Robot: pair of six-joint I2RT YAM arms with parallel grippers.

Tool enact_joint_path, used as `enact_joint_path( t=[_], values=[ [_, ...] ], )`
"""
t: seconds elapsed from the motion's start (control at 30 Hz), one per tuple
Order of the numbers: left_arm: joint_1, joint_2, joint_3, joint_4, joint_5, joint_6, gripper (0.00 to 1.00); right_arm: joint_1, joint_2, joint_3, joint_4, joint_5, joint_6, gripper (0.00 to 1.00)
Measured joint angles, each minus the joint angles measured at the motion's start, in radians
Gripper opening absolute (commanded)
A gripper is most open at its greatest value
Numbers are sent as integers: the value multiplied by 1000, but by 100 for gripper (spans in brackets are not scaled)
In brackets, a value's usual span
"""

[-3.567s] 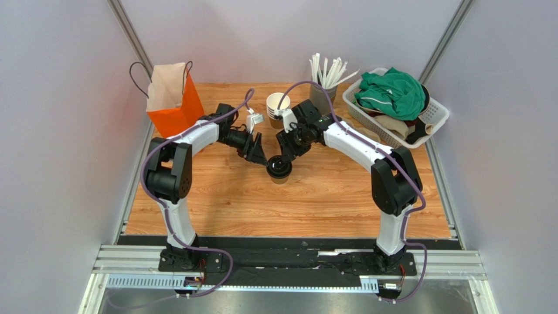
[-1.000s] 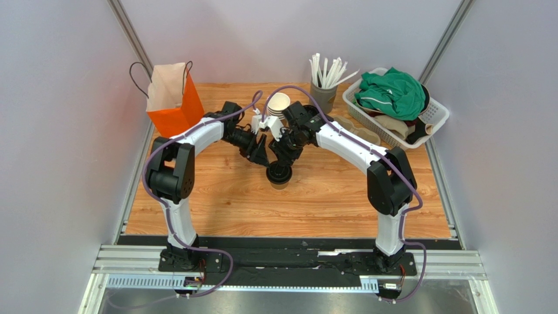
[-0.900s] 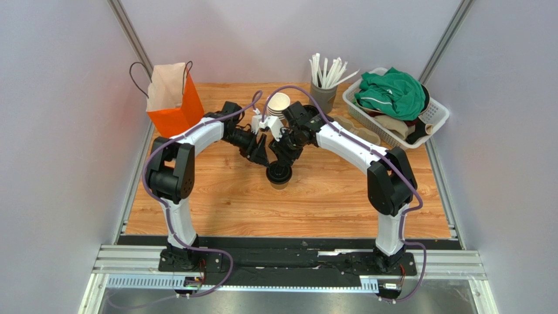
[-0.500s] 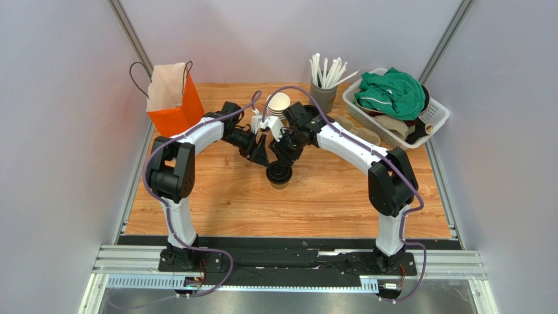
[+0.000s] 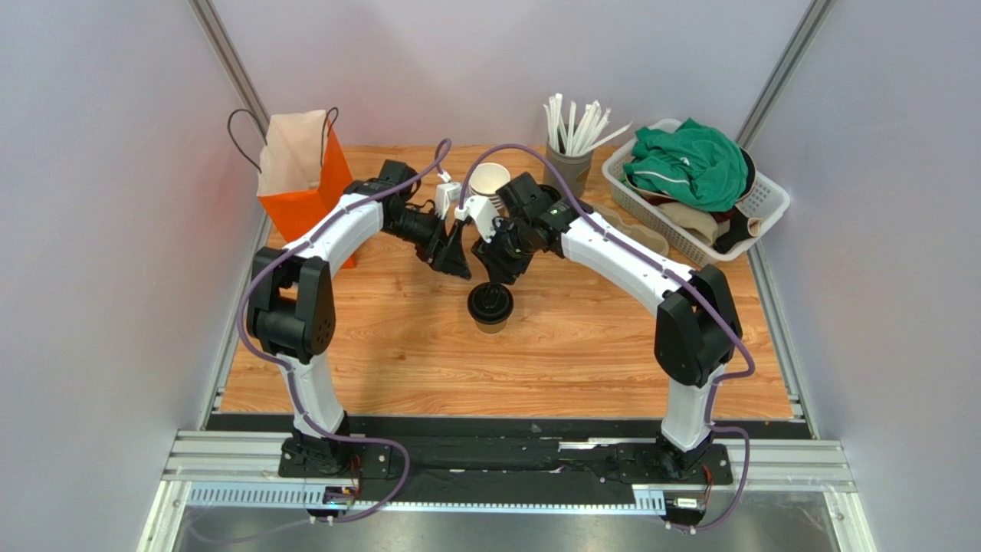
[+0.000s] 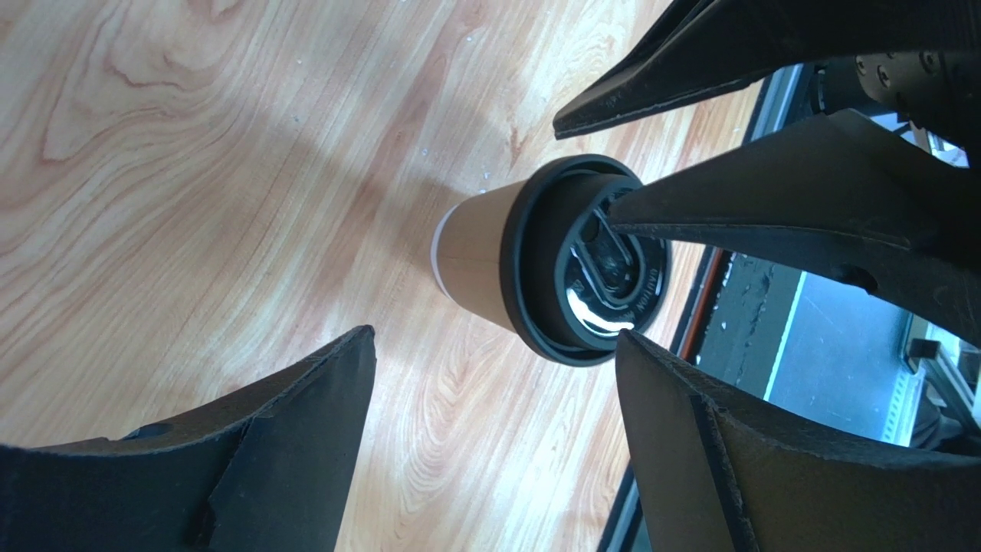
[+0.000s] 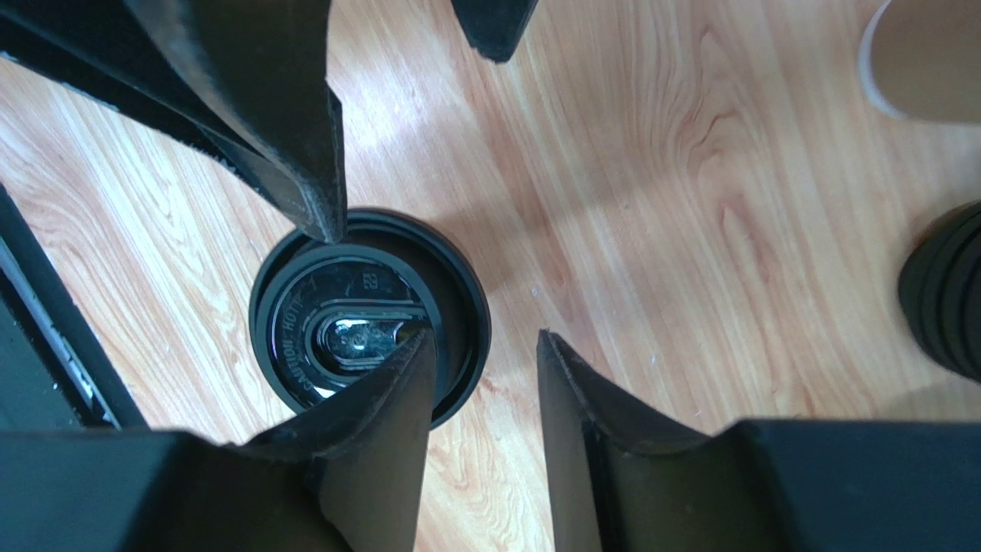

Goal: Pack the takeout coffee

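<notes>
Takeout coffee (image 5: 489,305) stands upright on the worktop (image 5: 553,357), lid on, just below the tips of both claws.

Top external view: the left claw (image 5: 458,267) has risen. Its fingers have spread wider than a second ago. The right claw (image 5: 495,274) has risen slightly too and stays part-open just above the lid. The takeout coffee has not shifted.

Left wrist view: the left claw is released. Both fingers (image 6: 288,449) stand wide apart with nothing between them. The takeout coffee lies beyond the fingertips, clear of them, with the black lid (image 6: 582,259) seated. The right claw's fingers reach over the lid from the far side.

Right wrist view: the right claw is released and holds nothing; a narrow gap separates its fingers (image 7: 374,460). One finger overlaps the lid in the picture and the other lies beside it; whether either touches cannot be told. A stack of black lids (image 7: 947,288) sits well off to one side of this claw.

Judgement: the lid appears fitted and neither claw grips the cup. The wider left spread suits a side grasp on the cup body. Grasping the cup and moving it to the orange bag are not yet done.
</notes>
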Motion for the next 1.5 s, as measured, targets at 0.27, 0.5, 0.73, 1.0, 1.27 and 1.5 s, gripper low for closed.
enact_joint_path(
  t=[0.27, 0.5, 0.73, 1.0, 1.27, 1.5],
  values=[
    [24, -37, 31, -76, -21, 18, 85, 9, -16, 12, 20, 10, -9, 39],
    [123, -100, 68, -137, -17, 15, 86, 20, -21, -2, 29, 43, -10, 39],
    [256, -245, 90, -148, -3, 34, 86, 17, -20, -38, -38, 98, -10, 40],
    [252, -276, 13, -147, -2, 34, 86, 17, -24, -38, -63, 101, -10, 38],
    [254, -289, -30, -111, -21, 34, 86, 17, -24, -37, -97, 85, -10, 19],
    [258, -299, -54, -85, -29, 33, 86, 17, -24, -20, -133, 75, -18, 0]
  ],
)
